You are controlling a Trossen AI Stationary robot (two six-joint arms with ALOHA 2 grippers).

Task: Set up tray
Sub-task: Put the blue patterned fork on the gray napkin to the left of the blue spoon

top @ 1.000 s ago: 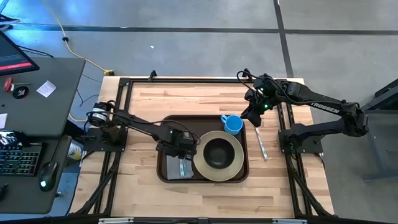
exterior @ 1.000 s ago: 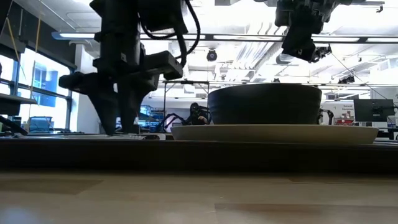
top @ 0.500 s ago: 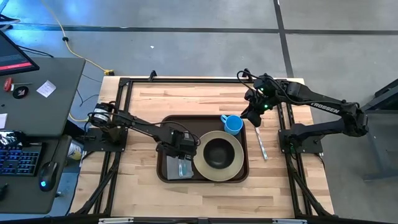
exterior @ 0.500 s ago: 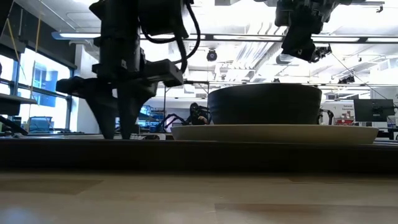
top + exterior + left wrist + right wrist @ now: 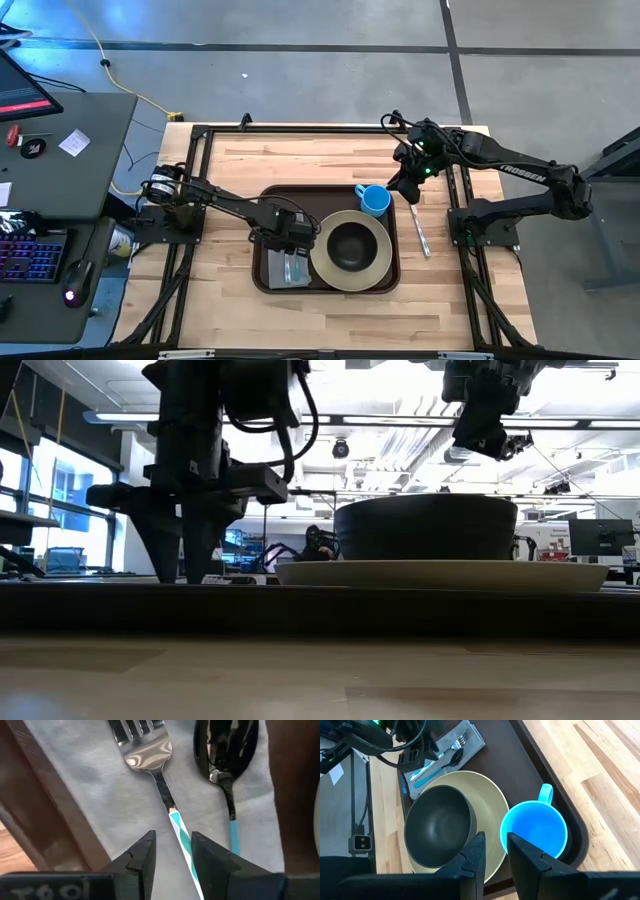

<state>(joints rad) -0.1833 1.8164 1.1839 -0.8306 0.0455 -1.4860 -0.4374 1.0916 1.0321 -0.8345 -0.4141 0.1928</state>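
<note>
Now the left tool (image 5: 172, 850) hovers over the tray's (image 5: 266, 235) napkin (image 5: 90, 795), fingers narrowly apart astride the fork (image 5: 150, 757) — right tool (image 5: 407, 186) narrowly open above the cup (image 5: 375, 200).

- We see our right gripper (image 5: 493, 851) at the frame's bottom, its fingers (image 5: 475, 854) slightly apart, holding nothing.
- Beyond them a blue cup (image 5: 534, 831) stands in the tray (image 5: 520, 751), touching the beige plate (image 5: 490, 795).
- A dark bowl (image 5: 438, 827) sits on that plate.
- At upper left, fork (image 5: 451, 747) and spoon (image 5: 440, 764) lie on a grey napkin (image 5: 472, 737).
- Wooden bench (image 5: 600, 780) fills the right.
</note>
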